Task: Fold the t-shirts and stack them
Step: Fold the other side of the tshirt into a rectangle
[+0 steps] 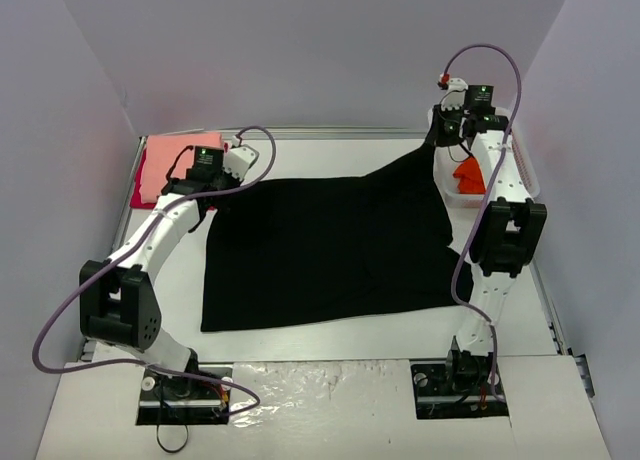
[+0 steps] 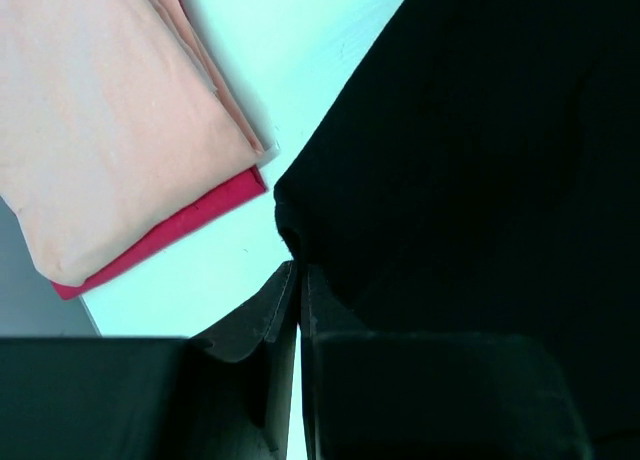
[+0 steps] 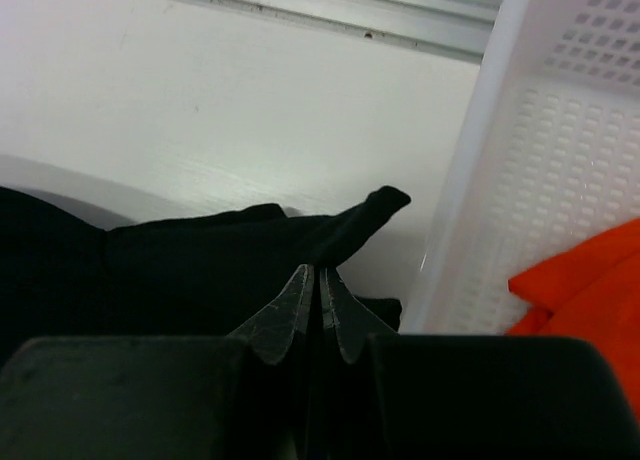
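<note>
- White tabletop (image 1: 300,160), walled in pale grey, fills the overhead view.
- Pinched shut, the left gripper (image 2: 298,272) holds the upper-left corner of the large black cloth t-shirt (image 1: 330,245), which is spread across the middle of the table.
- Also clamped shut, the right gripper (image 3: 318,277) holds the shirt's upper-right corner, which seems raised into a peak.
- At upper left, a folded salmon-pink t-shirt (image 2: 100,120) lies on a red t-shirt (image 2: 190,220), near the left gripper.
- At upper right, a bright orange t-shirt (image 3: 590,280) sits in a white plastic mesh basket (image 3: 560,150).
</note>
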Robot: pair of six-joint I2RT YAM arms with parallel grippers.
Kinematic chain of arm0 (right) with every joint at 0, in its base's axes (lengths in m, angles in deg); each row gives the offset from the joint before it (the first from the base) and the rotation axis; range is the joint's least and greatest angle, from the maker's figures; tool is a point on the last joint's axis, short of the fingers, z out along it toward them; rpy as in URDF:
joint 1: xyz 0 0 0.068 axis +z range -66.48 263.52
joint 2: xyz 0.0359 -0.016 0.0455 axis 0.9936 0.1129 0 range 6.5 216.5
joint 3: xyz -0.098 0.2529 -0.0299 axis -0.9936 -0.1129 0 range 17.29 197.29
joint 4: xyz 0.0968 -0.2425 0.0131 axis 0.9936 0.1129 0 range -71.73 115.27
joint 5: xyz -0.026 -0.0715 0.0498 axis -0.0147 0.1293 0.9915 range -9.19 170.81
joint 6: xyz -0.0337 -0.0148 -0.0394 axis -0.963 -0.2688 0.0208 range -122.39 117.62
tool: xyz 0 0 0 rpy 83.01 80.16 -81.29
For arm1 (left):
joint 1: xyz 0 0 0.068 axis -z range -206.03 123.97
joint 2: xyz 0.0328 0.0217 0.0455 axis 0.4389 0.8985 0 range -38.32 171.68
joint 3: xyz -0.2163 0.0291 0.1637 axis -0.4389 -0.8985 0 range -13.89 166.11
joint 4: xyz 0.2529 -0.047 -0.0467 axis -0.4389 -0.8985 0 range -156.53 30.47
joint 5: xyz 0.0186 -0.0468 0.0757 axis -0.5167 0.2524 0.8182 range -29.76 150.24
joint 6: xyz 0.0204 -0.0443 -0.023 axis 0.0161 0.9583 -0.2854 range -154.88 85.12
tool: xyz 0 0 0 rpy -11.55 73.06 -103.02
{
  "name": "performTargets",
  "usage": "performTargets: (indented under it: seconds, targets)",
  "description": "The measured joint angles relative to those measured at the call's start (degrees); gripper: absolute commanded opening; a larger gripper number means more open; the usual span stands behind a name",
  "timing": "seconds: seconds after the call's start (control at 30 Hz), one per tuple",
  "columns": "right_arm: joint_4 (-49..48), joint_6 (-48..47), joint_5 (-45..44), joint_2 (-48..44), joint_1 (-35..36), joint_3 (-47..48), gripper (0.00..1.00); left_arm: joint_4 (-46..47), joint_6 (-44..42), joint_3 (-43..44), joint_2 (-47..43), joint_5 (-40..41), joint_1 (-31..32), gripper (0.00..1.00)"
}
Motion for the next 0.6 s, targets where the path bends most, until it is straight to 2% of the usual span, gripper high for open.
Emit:
performTargets:
  seconds: [0.37,0.6]
  targets:
    - [4.17,-3.72,-0.04,-16.85,-1.22,-16.35,0.00,0.39,-3.19,-12.52,-10.16,-3.19,-1.97,0.02]
    - [6.40,-6.19,-0.74,-21.86,-1.81,-24.65,0.00,0.31,-5.01,-14.40,-15.89,-4.87,-5.46,0.02]
